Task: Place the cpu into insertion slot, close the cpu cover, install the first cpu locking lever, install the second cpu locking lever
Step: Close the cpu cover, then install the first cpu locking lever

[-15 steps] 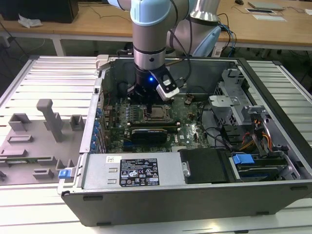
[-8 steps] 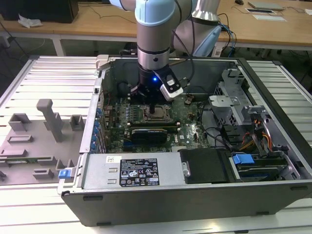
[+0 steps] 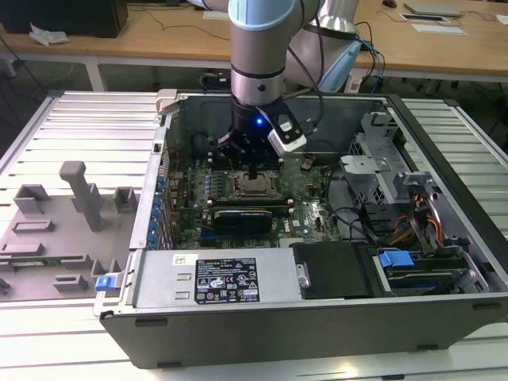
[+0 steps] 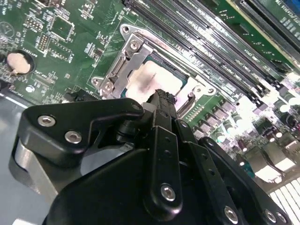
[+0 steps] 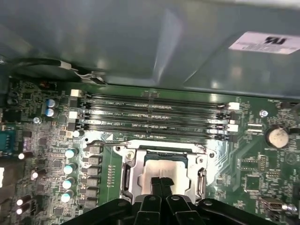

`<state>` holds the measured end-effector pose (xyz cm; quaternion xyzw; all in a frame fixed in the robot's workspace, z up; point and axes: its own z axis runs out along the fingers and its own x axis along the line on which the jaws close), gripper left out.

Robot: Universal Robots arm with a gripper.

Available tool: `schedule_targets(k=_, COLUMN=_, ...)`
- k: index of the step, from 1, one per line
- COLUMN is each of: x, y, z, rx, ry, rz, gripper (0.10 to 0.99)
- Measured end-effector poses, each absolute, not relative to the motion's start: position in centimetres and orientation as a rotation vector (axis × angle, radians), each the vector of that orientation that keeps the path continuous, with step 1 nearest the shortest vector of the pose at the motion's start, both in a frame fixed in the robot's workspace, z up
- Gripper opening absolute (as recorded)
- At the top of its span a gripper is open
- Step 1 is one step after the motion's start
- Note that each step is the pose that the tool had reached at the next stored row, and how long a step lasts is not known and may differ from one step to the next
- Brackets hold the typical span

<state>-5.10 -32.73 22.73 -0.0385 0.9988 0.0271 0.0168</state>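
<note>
My gripper [image 3: 251, 170] reaches straight down into the open computer case, directly over the insertion slot [image 3: 255, 187]. In both wrist views its black fingers [image 5: 159, 182] are pressed together with nothing between them, and the tip [image 4: 161, 96] sits right at the cpu's top. The cpu [image 5: 164, 165], dull silver-grey, lies flat in the slot. The cpu cover [image 5: 131, 171], a silver frame with a square window [image 4: 123, 63], lies down around it. A thin metal locking lever [image 5: 202, 174] runs along one side of the cover; I cannot tell whether it is latched.
Long black memory slots [image 5: 154, 115] run just beyond the socket, with a coin battery [image 5: 276, 137] and small capacitors [image 5: 70, 166] nearby. The case wall [image 5: 140, 42] rises behind. A grey fixture tray [image 3: 71, 214] lies at the exterior view's left; cables [image 3: 413, 218] fill the right.
</note>
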Motion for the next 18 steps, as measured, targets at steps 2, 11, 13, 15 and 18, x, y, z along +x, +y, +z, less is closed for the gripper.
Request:
schedule_targets(k=2, x=-5.1, y=-32.7, z=23.2, rx=-0.12, ry=3.105, rz=0.084, gripper=0.106)
schedule_targets(k=11, x=-5.0, y=-32.7, z=24.3, rx=-0.12, ry=3.105, rz=0.084, gripper=0.106)
schedule_targets(k=13, x=-5.0, y=-32.7, z=24.3, rx=-0.12, ry=3.105, rz=0.084, gripper=0.106)
schedule_targets(k=15, x=-5.0, y=-32.7, z=24.3, rx=-0.12, ry=3.105, rz=0.084, gripper=0.106)
schedule_targets(k=18, x=-5.0, y=-32.7, z=24.3, rx=-0.12, ry=3.105, rz=0.084, gripper=0.106)
